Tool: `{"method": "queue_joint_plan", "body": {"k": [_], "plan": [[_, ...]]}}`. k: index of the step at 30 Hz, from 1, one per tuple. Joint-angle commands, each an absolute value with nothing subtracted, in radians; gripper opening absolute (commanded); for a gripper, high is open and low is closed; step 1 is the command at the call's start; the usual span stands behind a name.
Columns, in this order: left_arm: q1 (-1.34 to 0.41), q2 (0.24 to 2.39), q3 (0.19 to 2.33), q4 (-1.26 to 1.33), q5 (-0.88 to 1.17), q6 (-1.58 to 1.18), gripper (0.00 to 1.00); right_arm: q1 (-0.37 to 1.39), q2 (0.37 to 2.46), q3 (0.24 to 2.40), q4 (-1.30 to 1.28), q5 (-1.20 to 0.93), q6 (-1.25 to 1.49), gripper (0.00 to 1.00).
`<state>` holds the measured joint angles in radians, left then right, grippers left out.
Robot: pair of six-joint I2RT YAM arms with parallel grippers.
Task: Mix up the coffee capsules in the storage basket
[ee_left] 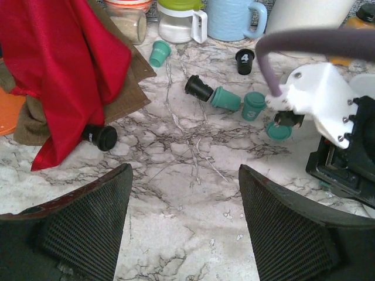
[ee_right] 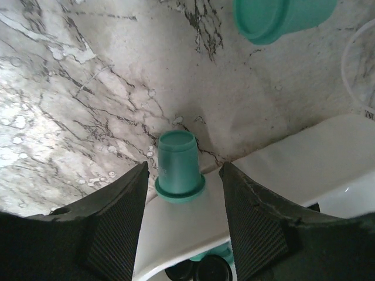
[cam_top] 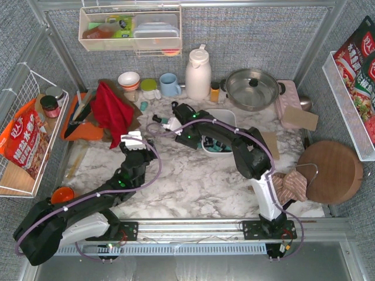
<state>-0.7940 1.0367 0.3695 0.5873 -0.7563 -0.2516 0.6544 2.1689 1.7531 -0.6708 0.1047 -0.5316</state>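
The white storage basket [cam_top: 229, 116] sits mid-table and holds several teal and black coffee capsules [ee_right: 199, 270]. In the right wrist view my right gripper [ee_right: 183, 167] is open, its fingers either side of an upright teal capsule [ee_right: 179, 164] standing on the marble against the basket rim [ee_right: 281, 158], not touching it. Another teal capsule [ee_right: 281, 14] lies beyond. My left gripper [ee_left: 184, 170] is open and empty above bare marble. Ahead of it lie loose capsules: a black one [ee_left: 198, 88], teal ones [ee_left: 225, 98] [ee_left: 254, 105], and a black one [ee_left: 102, 137] at the red cloth's edge.
A red cloth [cam_top: 111, 108] on a brown mat lies at the left. Mugs [cam_top: 170, 85], a white thermos [cam_top: 198, 73], a dark-capped orange jar [cam_top: 215, 91] and a steel pot [cam_top: 253, 88] line the back. A round wooden board [cam_top: 331, 171] is at the right, a wire rack [cam_top: 23, 134] at the left.
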Motion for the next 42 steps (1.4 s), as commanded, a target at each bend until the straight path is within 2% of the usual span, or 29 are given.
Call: {"method": "queue_joint_plan", "body": {"k": [1, 12, 13, 16, 18, 27, 31, 37, 42], "plan": [[-0.792, 1.035, 0.37, 0.623, -0.753, -0.256, 0.81, 0.655, 2.217, 1.81, -0.799, 0.178, -0.602, 0.58], [-0.79, 1.037, 0.368, 0.622, -0.753, -0.257, 0.82, 0.657, 2.309, 1.847, -0.826, 0.135, -0.624, 0.56], [-0.79, 1.038, 0.368, 0.621, -0.753, -0.258, 0.82, 0.658, 2.311, 1.848, -0.824, 0.131, -0.622, 0.54], [-0.79, 1.037, 0.367, 0.621, -0.755, -0.258, 0.82, 0.657, 2.304, 1.848, -0.818, 0.114, -0.608, 0.32], [-0.791, 1.039, 0.365, 0.623, -0.756, -0.258, 0.82, 0.657, 2.283, 1.838, -0.797, 0.091, -0.593, 0.26], [-0.791, 1.046, 0.367, 0.624, -0.753, -0.261, 0.82, 0.659, 2.049, 1.702, -0.603, -0.033, -0.489, 0.24], [-0.79, 1.044, 0.367, 0.621, -0.75, -0.262, 0.82, 0.649, 1.904, 1.589, -0.424, -0.037, -0.414, 0.24], [-0.79, 1.036, 0.365, 0.62, -0.747, -0.267, 0.82, 0.573, 1.744, 1.409, -0.187, 0.103, -0.241, 0.24], [-0.79, 1.033, 0.364, 0.618, -0.743, -0.269, 0.82, 0.48, 1.712, 1.339, -0.138, 0.248, -0.099, 0.25]]}}
